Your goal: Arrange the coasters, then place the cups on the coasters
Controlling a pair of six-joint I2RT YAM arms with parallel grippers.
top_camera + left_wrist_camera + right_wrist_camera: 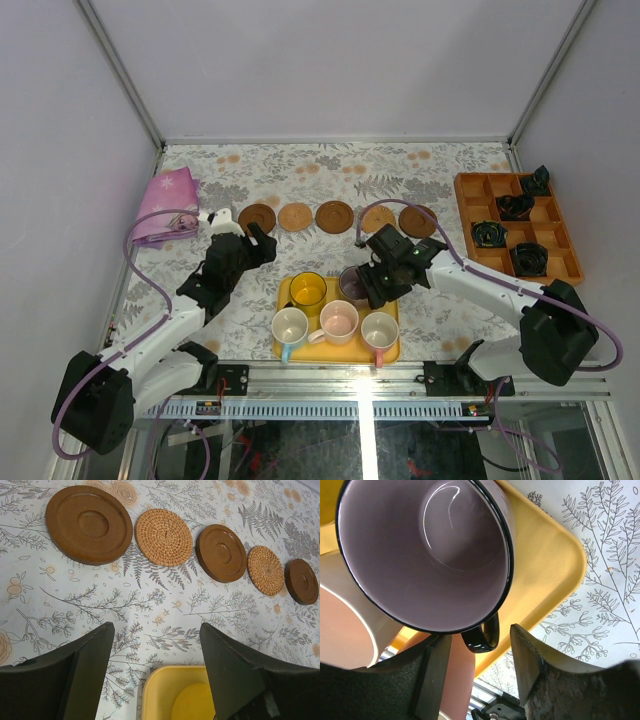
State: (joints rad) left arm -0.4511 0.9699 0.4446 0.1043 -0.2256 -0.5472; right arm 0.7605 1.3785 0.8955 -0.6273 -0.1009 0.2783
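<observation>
Five coasters lie in a row on the floral cloth: dark (pixel 89 524), woven tan (pixel 164 536), dark (pixel 221 553), woven tan (pixel 266 570), dark (pixel 301 581). The cups stand in the yellow tray (pixel 330 352): yellow (pixel 307 290), grey-purple (pixel 350 280), white-and-blue (pixel 290 326), two pink (pixel 339 321) (pixel 380 329). My left gripper (pixel 155 630) hovers open and empty between the coaster row and the tray's far left corner. My right gripper (pixel 476 634) is open, its fingers on either side of the grey-purple cup's (pixel 425 550) black handle (pixel 482 635), with gaps on both sides.
An orange compartment tray (pixel 470 205) holding black ring-shaped objects sits at the right. A pink pouch (pixel 168 203) lies at the far left. The metal rail of the table's near edge shows below the yellow tray (pixel 545 565), with a pink cup (pixel 345 625) beside the grey-purple one.
</observation>
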